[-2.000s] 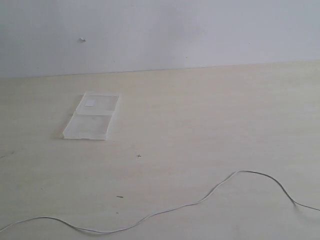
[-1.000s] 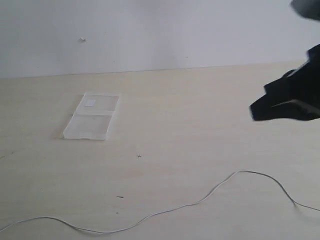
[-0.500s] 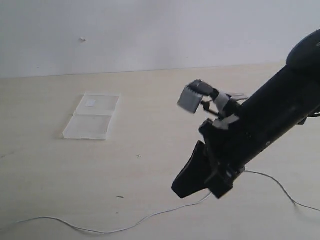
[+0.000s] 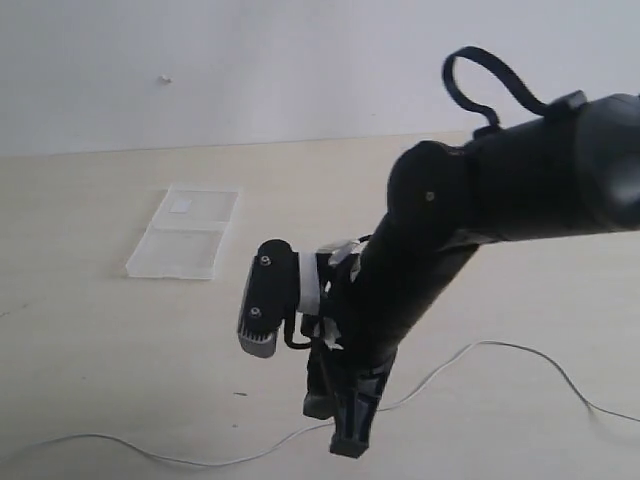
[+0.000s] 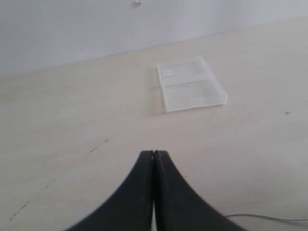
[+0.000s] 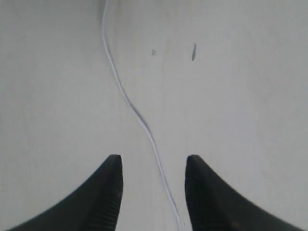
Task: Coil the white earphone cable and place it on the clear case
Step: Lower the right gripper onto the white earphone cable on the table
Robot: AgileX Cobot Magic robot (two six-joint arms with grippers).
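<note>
The white earphone cable (image 4: 520, 347) lies in loose waves along the near part of the table, uncoiled. The clear case (image 4: 185, 232) lies open and flat at the far left, with a small white label on its far half. My right gripper (image 4: 338, 425) points down over the cable's middle. In the right wrist view it is open (image 6: 154, 159), and the cable (image 6: 139, 118) runs between its fingers without touching them. My left gripper (image 5: 154, 153) is shut on nothing, above bare table. It faces the case (image 5: 190, 89), and a bit of cable (image 5: 269, 218) shows beside it.
The wooden table (image 4: 120, 340) ends at a white wall (image 4: 300, 60) at the back. Small dark specks (image 4: 278, 312) mark the tabletop. A black cable loop (image 4: 480, 75) stands up from the right arm.
The right arm has swung in from the right and come down over the middle of the cable, and its jaws have opened. Cable and case lie as before.
</note>
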